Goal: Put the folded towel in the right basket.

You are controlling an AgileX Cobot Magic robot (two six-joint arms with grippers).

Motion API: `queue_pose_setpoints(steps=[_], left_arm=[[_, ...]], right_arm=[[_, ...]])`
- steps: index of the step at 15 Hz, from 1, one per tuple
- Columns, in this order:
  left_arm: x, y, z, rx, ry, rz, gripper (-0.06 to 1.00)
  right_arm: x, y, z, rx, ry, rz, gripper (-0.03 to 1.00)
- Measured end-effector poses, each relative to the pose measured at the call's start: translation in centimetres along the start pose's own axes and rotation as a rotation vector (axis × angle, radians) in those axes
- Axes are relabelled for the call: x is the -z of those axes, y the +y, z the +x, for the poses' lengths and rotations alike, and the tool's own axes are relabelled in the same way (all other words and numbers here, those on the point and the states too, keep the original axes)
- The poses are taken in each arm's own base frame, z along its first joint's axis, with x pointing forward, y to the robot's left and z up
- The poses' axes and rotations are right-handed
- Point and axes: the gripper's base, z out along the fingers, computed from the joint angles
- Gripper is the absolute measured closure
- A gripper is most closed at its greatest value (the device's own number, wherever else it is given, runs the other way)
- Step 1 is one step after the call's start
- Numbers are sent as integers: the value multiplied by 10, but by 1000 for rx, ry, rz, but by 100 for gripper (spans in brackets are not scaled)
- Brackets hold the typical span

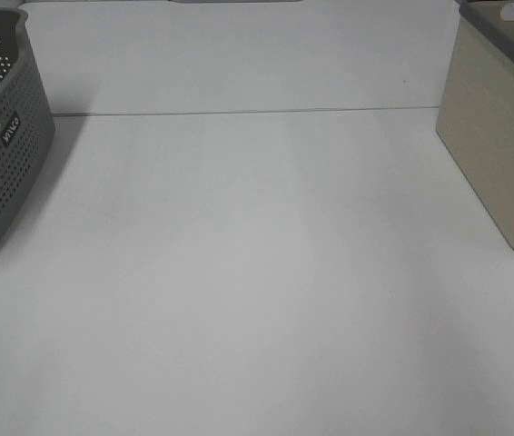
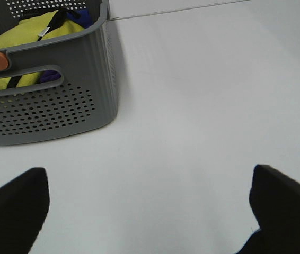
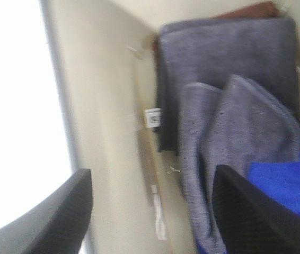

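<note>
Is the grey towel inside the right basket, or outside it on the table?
Inside. The right wrist view shows the grey towel lying within the walls of the beige basket, next to a blue cloth.

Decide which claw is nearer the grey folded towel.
Right. The right claw hangs open over the beige basket, above the grey towel inside it. The left claw is over bare table beside the perforated grey basket, on the opposite side.

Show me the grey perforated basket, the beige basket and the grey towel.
grey perforated basket (image 1: 3, 182): exterior high view, holed side wall.
beige basket (image 1: 498, 154): exterior high view, near side wall.
grey towel (image 3: 256, 127): right wrist view, front fold.
</note>
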Motion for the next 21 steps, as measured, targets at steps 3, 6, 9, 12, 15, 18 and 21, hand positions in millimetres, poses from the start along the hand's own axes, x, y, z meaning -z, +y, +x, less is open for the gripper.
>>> queue_pose_setpoints(steps=[3, 6, 9, 12, 15, 18, 21], left_arm=[[0, 0, 0, 0, 0, 0, -3], [0, 0, 0, 0, 0, 0, -3], [0, 0, 0, 0, 0, 0, -3], [0, 0, 0, 0, 0, 0, -3], [0, 0, 0, 0, 0, 0, -3], [0, 0, 0, 0, 0, 0, -3], [0, 0, 0, 0, 0, 0, -3]], right_arm=[[25, 40, 1, 77, -47, -36, 35], [58, 66, 11, 124, -88, -65, 35], [88, 67, 55, 130, -32, -56, 35], [96, 61, 101, 124, 53, -37, 35], [103, 53, 166, 117, 148, -20, 35], [111, 45, 236, 108, 204, -12, 35], [121, 40, 284, 111, 167, -11, 35]])
